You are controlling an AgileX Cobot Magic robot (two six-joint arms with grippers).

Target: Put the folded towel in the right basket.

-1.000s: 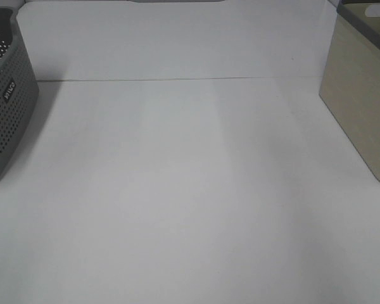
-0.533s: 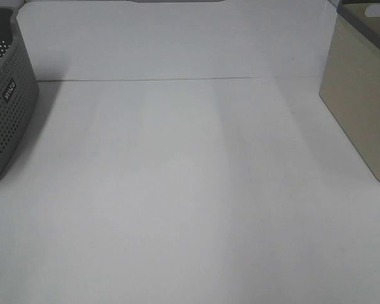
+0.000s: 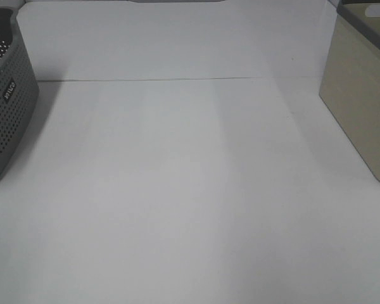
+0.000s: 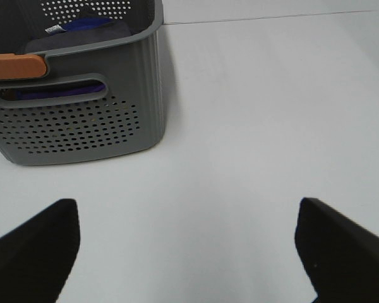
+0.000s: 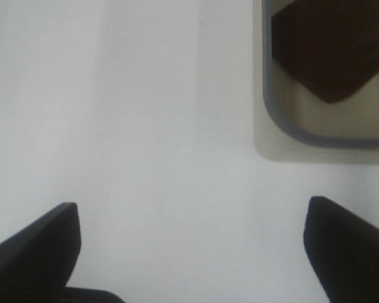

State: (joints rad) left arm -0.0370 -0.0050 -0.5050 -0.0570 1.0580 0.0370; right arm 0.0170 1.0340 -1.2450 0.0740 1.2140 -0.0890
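The right basket (image 3: pixel 361 107) is beige with a grey rim and stands at the table's right edge. The right wrist view looks down into it (image 5: pixel 303 136), where a dark brown folded towel (image 5: pixel 325 47) lies on its floor. My right gripper (image 5: pixel 191 208) is open and empty, over bare table beside that basket. My left gripper (image 4: pixel 186 208) is open and empty, a little in front of the grey basket (image 4: pixel 76 126). Neither gripper shows in the exterior high view.
The grey perforated basket (image 3: pixel 6 107) stands at the table's left edge. It has an orange handle piece (image 4: pixel 16 65) and holds purple and dark cloth (image 4: pixel 82 28). A thin seam (image 3: pixel 177 79) crosses the white table (image 3: pixel 190 190) at the back.
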